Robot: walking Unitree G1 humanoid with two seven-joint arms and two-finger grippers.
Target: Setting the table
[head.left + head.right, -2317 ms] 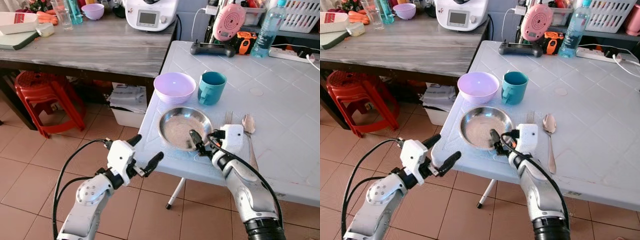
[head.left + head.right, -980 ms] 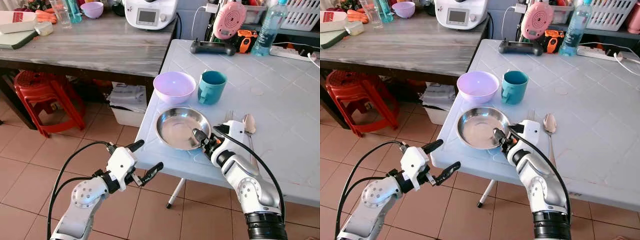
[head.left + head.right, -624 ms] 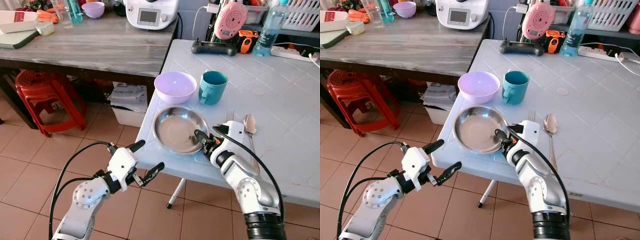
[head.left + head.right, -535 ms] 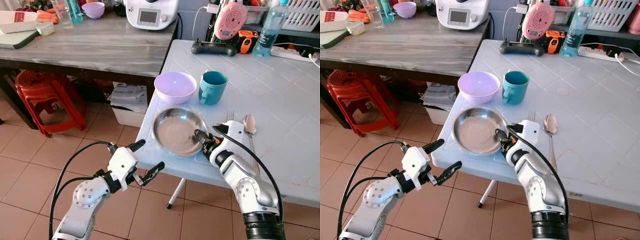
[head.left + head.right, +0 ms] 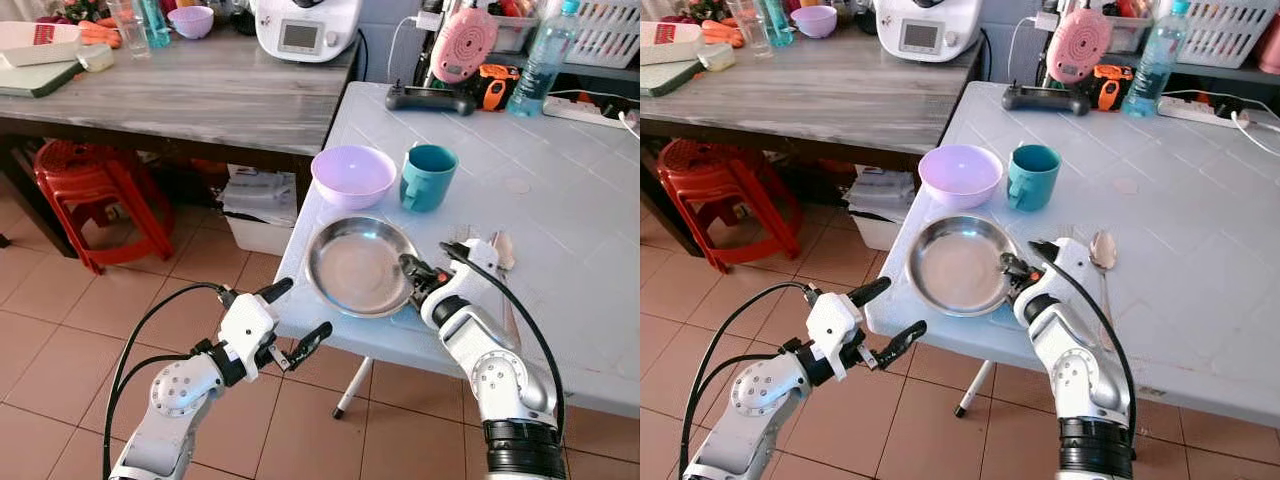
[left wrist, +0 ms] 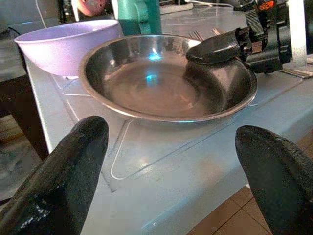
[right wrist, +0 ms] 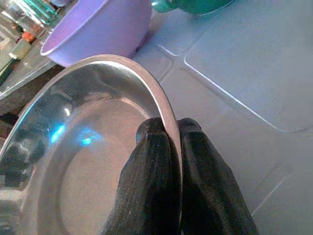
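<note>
Right wrist view shows the right claw (image 7: 168, 142) pinching the rim of the steel plate (image 5: 358, 266) near the desk (image 5: 560, 200) edge, before the purple bowl (image 5: 352, 175), while the left claw (image 5: 292, 318) hangs spread below.

Terracotta floor tiles (image 5: 60, 330) run under a grey wooden worktop (image 5: 200, 90). A red plastic stool (image 5: 85, 185) stands beneath it, beside a pale plastic worktop (image 5: 1200, 240) with a moulded tile pattern.

Beyond the shallow round steel plate (image 5: 358, 266), a lilac plastic bowl (image 5: 352, 175) and a teal mug (image 5: 428, 177) stand close, blocking that side. The white table surface (image 5: 585, 210) right of the plate, past a spoon (image 5: 1100, 252), lies open.
</note>
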